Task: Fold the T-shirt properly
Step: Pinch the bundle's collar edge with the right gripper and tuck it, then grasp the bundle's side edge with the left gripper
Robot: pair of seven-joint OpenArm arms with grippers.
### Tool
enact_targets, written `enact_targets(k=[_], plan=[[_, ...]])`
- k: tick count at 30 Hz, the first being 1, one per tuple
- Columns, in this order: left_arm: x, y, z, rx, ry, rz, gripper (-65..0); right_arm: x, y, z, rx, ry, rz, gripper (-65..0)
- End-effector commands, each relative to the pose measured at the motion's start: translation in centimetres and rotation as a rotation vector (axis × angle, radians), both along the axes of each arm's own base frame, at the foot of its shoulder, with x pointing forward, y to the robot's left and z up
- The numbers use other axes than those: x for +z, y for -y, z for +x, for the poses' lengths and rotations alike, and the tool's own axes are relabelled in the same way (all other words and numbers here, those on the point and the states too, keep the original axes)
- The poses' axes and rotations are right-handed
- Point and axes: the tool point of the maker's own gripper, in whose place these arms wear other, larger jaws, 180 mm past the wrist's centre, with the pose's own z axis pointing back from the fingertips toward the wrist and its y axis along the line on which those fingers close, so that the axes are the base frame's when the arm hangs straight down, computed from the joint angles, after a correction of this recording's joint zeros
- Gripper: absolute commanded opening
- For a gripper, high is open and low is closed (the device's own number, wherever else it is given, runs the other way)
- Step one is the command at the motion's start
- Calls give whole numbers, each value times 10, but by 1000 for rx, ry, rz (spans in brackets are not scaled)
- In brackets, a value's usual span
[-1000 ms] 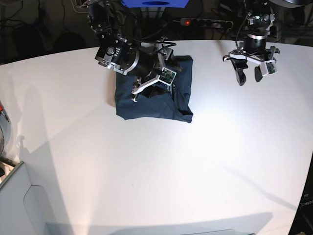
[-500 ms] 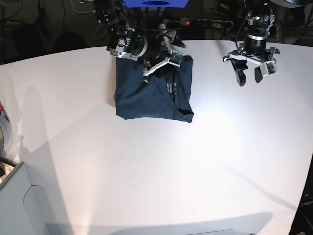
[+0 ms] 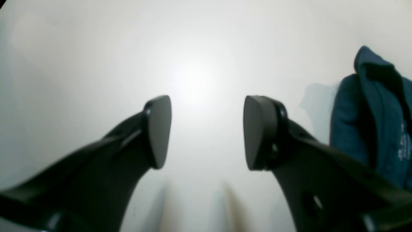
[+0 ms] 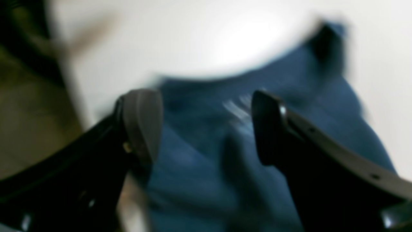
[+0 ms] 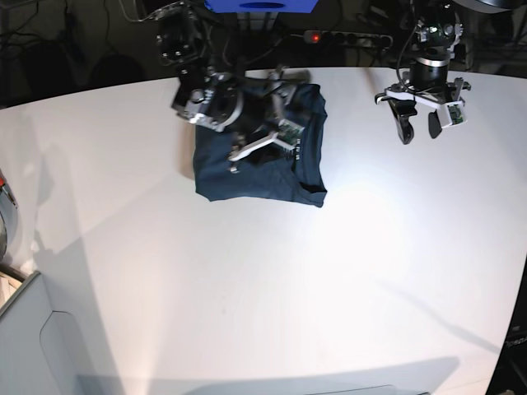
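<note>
The T-shirt [image 5: 259, 169] lies folded into a dark navy rectangle on the white table [image 5: 272, 280], towards the back left of centre. My right gripper [image 5: 268, 115] hovers over its far half, open. In the blurred right wrist view the right gripper [image 4: 206, 125] has blue T-shirt [image 4: 199, 180] fabric below its spread fingers and nothing between them. My left gripper [image 5: 419, 130] hangs open over bare table at the back right, well apart from the garment. From the left wrist, the left gripper [image 3: 206, 129] is empty and the T-shirt [image 3: 370, 122] shows at the right edge.
A power strip [image 5: 346, 37] with a red light and a blue object [image 5: 259, 6] sit behind the table's far edge. A grey box [image 5: 33, 346] stands at the lower left corner.
My right gripper swung from the shirt's middle to its far edge and has come back over the far half, open throughout. The left arm has not moved.
</note>
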Motion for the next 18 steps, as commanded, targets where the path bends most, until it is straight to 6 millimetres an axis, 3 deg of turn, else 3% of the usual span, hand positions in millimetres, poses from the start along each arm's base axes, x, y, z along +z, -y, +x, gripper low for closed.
enact_targets(k=[1, 4, 8, 11, 13, 18], plan=[[11, 2, 4, -9, 42, 5, -305, 18, -3, 9, -16, 41, 59, -234], [20, 12, 8, -28, 70, -8, -305, 23, 22, 26, -98, 69, 46, -234], [30, 61, 12, -137, 97, -86, -293, 35, 56, 45, -205, 116, 34, -218], [25, 110, 11, -236, 85, -182, -244, 46, 76, 58, -261, 159, 21, -174], [15, 132, 6, -274, 57, -225, -225, 47, 86, 62, -287, 166, 12, -164], [-6, 152, 15, -311, 27, -264, -221, 45, 101, 65, -315, 171, -12, -164]])
